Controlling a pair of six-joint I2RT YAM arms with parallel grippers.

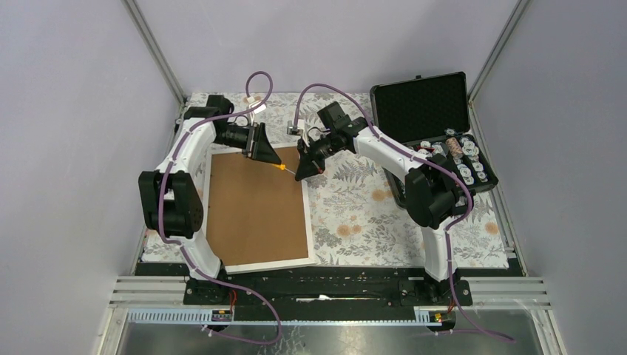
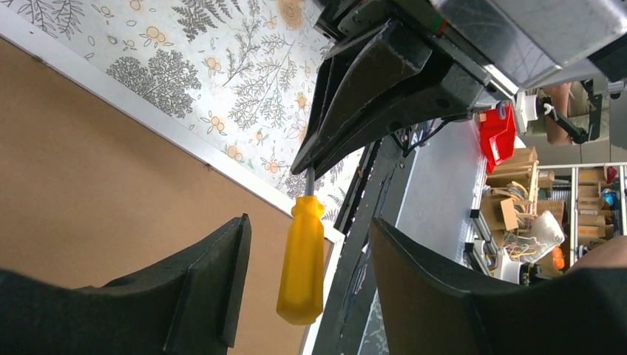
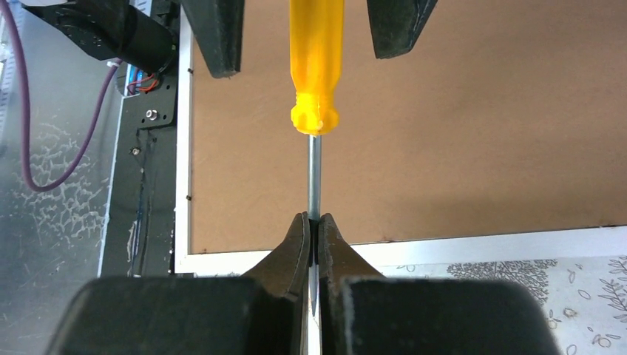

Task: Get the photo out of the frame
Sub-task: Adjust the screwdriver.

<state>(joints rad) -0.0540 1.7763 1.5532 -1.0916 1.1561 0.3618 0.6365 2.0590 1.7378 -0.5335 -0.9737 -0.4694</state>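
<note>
The frame [image 1: 255, 214] lies back-up, long axis running away from the bases. The photo is hidden beneath, so I can't see it. Over the far right corner hangs a screwdriver [image 3: 316, 66]. The right gripper [image 3: 313, 235] is pinched tight on its shaft. The left gripper [image 2: 309, 225] stands wide abt the yellow handle, not touching. The frame sits below both claws, left arm [image 1: 177, 159] nearer.

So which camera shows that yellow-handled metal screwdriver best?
The right wrist view: the yellow-handled metal screwdriver runs down the centre, handle and bare shaft both clear, the shaft pinched in the right gripper. The left wrist view shows the handle but little shaft. The top external view shows a tiny orange speck.
</note>
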